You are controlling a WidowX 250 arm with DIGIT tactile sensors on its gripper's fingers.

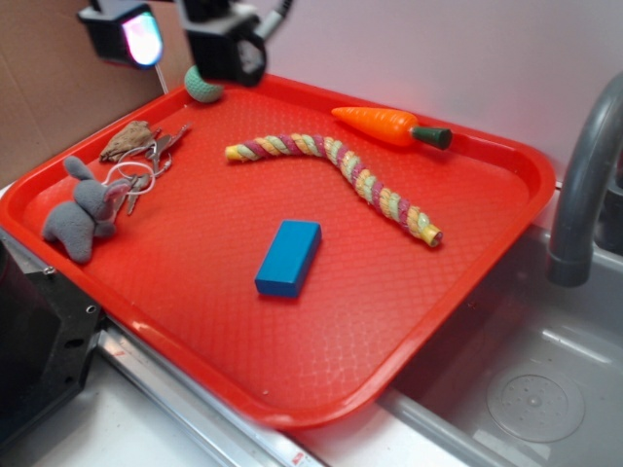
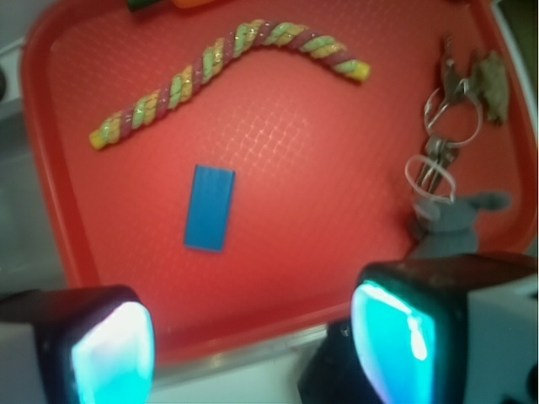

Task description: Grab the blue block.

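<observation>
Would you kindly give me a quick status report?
Pincer open, high above the tray, holding nothing. Blue block lies free mid-tray. Rope toy nearby, not touching; nothing blocking.

The orange plastic toy carrot (image 2: 173, 3) is cut off by the wrist view's top edge (only a sliver shows). The glowing gripper fingers (image 2: 114, 353) are blurred and cropped below.
</observation>
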